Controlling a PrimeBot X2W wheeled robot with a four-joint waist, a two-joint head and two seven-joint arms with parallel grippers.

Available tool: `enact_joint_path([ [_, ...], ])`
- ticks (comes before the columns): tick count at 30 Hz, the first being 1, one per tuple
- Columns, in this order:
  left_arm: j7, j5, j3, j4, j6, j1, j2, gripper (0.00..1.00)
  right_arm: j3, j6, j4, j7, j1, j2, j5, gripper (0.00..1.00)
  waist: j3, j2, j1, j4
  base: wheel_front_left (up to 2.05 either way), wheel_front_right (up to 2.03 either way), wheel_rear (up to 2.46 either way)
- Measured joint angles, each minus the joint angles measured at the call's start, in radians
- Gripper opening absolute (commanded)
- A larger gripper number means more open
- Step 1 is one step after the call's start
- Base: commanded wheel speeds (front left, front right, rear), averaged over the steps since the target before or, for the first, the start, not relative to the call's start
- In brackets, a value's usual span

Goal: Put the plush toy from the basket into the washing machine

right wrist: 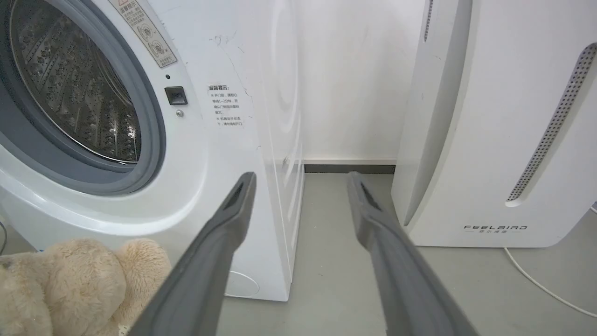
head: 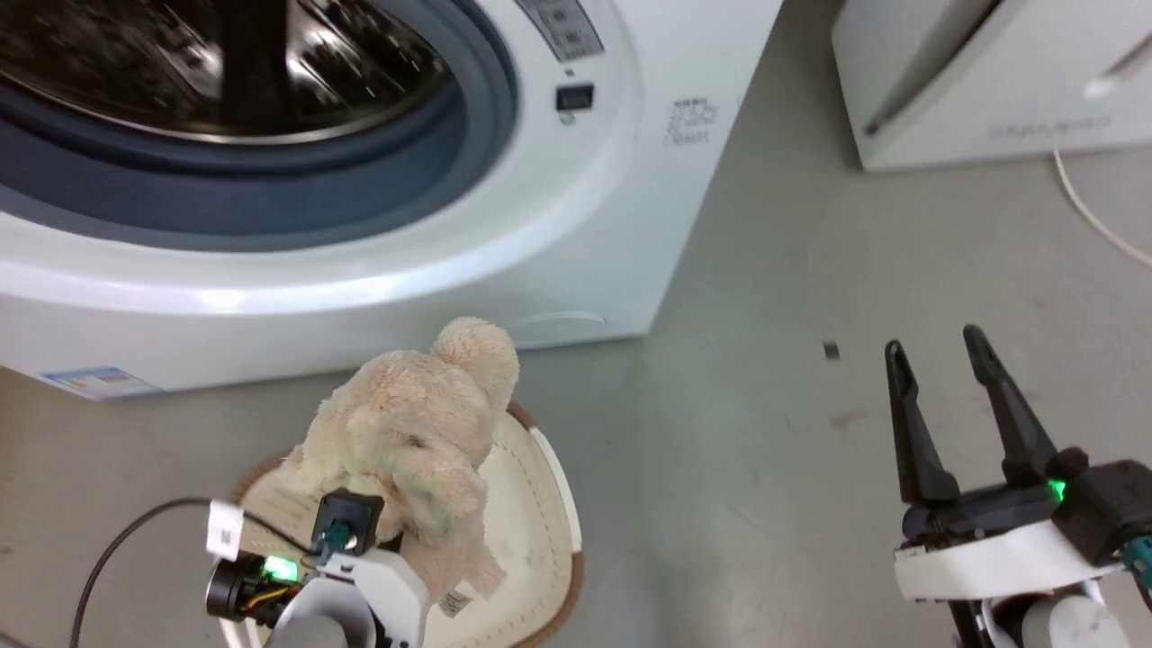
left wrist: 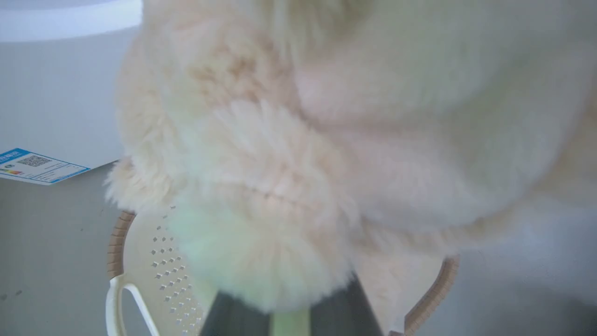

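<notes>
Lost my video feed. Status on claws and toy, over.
Left claw shut on plush toy, above basket. Right claw open, empty. Washing machine porthole unobstructed.

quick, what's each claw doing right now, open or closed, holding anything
left claw: closed on the plush toy
right claw: open, holding nothing

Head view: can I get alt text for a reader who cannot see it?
The left gripper holds the plush toy just above the basket, on the grey floor before the washing machine, whose open porthole shows the steel drum. The right gripper hangs at the lower right, jaws open and empty.
</notes>
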Motion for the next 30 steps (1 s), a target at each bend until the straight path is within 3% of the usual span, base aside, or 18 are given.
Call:
enact_joint_path([
  [11,0.000,0.045,0.078,-0.411,0.063,0.194,0.040,0.00,-0.004,0.000,0.017,0.000,0.059,0.000,-0.015,1.00,-0.154,0.0000,0.0000,0.057,0.00,0.00,0.00],
  [18,0.000,0.086,0.140,-0.682,0.086,0.239,0.069,0.00,-0.014,0.000,0.014,0.000,0.068,0.000,-0.015,1.00,-0.177,0.0000,-0.0001,0.065,0.00,0.00,0.00],
  [26,0.000,0.100,0.217,-0.799,0.095,0.208,0.133,0.00,-0.011,0.000,-0.003,0.000,0.065,0.000,-0.003,1.00,-0.132,0.0000,0.0000,0.033,0.00,0.00,0.00],
  [30,0.019,0.099,0.228,-0.814,0.067,0.128,0.176,0.00,-0.011,0.000,-0.024,0.000,0.044,0.000,0.006,1.00,-0.089,0.0000,0.0000,0.012,0.00,0.00,0.00],
])
